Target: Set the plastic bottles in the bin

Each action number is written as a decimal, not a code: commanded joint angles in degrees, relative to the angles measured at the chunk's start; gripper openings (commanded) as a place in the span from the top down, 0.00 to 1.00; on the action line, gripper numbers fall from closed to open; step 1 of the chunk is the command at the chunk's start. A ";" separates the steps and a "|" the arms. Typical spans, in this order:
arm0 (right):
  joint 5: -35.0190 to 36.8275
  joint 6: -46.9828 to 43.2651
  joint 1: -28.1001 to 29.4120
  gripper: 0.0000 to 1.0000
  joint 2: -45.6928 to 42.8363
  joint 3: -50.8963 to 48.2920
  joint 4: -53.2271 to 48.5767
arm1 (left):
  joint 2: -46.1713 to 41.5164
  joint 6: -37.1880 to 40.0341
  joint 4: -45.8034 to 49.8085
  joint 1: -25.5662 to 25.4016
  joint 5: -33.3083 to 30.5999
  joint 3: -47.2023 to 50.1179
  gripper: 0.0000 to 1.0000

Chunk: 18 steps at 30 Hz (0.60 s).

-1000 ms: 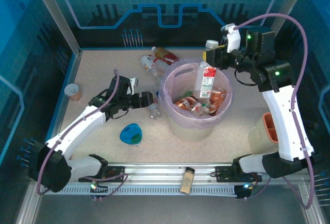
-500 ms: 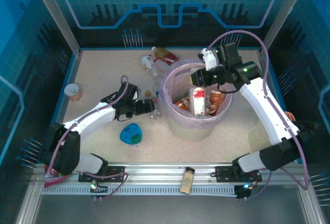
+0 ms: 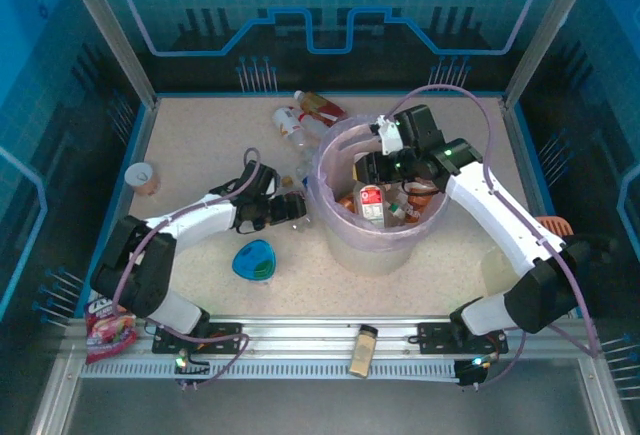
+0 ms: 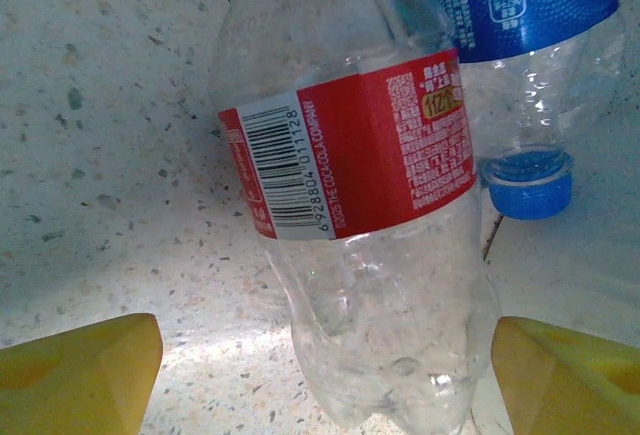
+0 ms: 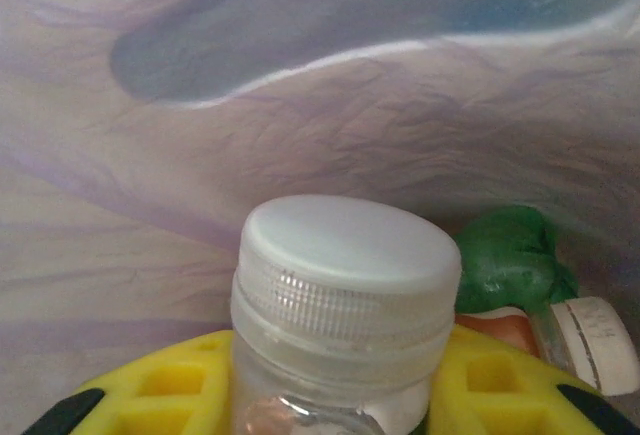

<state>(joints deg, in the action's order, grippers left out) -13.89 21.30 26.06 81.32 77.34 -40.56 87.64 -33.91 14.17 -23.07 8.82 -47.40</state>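
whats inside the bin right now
The bin holds several bottles with red and brown labels, plus the right claw gripping a white-capped bottle by its neck. Its floor and whatever lies beneath that pile are covered.

Some bottles (image 3: 372, 203) in bin (image 3: 370, 250); dish (image 3: 254, 259) left

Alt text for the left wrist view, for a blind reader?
A clear bottle with a red barcode label lies on the speckled table between the open yellow fingertips of the left gripper. A blue-capped, blue-labelled bottle lies beside it at upper right.
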 commanded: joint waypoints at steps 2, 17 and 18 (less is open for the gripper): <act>1.69 0.62 1.36 0.55 -1.33 -2.07 2.62 | 1.66 -1.59 -2.52 -0.40 1.19 0.28 0.14; 8.83 -1.88 -1.59 0.17 -15.92 3.51 -7.85 | 5.38 -2.21 -4.29 -1.21 0.52 0.02 0.29; 8.39 -1.83 -2.07 0.17 -16.52 3.69 -7.72 | 5.30 -2.02 -4.26 -1.27 0.42 -0.06 0.33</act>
<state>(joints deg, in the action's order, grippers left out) -6.00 19.90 25.32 65.87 79.68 -46.33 92.38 -36.10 10.50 -23.92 9.26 -47.40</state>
